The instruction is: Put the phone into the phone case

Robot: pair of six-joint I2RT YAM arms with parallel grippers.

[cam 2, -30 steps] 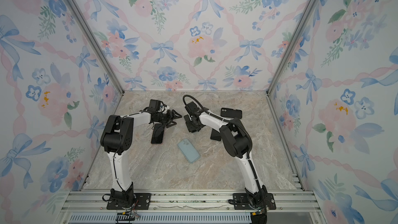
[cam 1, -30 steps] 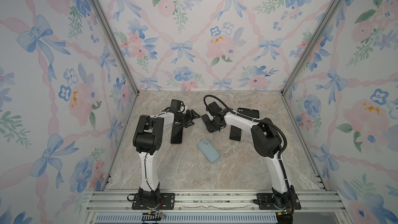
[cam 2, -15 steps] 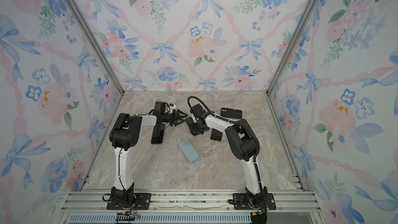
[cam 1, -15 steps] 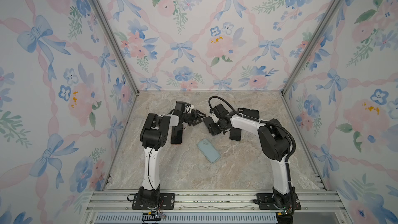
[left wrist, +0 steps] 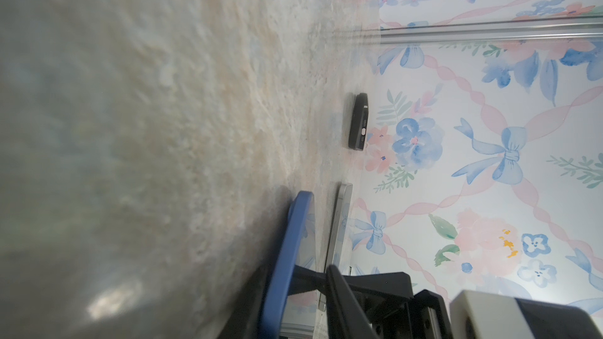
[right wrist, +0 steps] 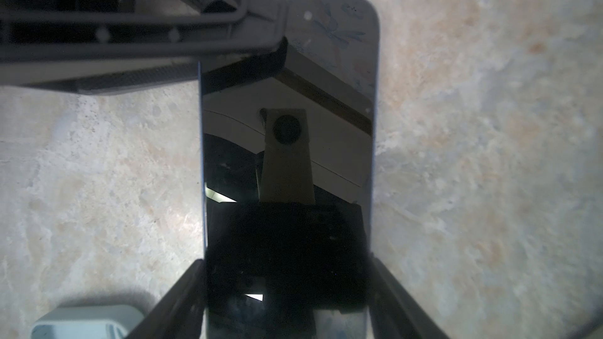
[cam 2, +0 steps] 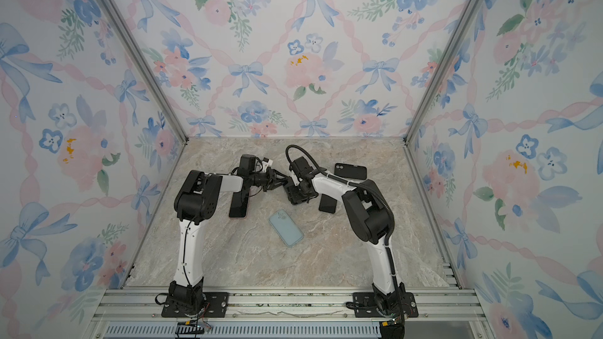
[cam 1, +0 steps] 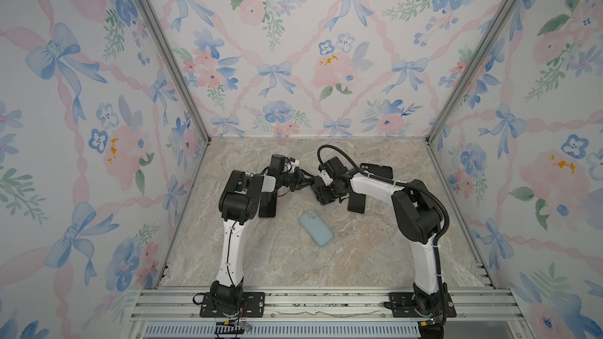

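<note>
So how far along is it, Ben?

Nearly home, Ana, by my reading. The phone [right wrist: 287, 145] lies screen-up on the table [cam 1: 277, 256], just toward 12 o'clock of the table's middle. The rim of a blue case [left wrist: 287, 249] shows along its long edges. What's left, I judge, is pressing the last corner or side down.

And the grippers?

The right gripper [right wrist: 286, 264] stands wide, with a fingertip against each long edge of the phone. I read that as a clamp across its width. The left gripper [cam 1: 305, 180] reaches in from 9 o'clock, and one of its fingers [right wrist: 212, 34] lies over a far corner of the phone. Whether it pinches or only rests there, I can't tell.

What can't you make out?

Whether the phone is fully seated. From the left wrist, a silvery edge [left wrist: 339, 239] stands apart from the blue rim with a gap between them. It may be the phone's frame riding proud, or something else behind it. In both top views the grippers cover nearly all of the phone and case, and the screen only mirrors the camera.

Anything else about?

A pale blue case [cam 1: 316, 228] lies back-up at the table's centre, and I can't say whether it's filled. A black phone [cam 1: 268, 207] sits at 9 o'clock, half under the left arm. A black slab [cam 1: 356, 204] at 2 o'clock is partly hidden by the right arm, and a black case [cam 1: 378, 170] lies farther out at 1 o'clock.
</note>
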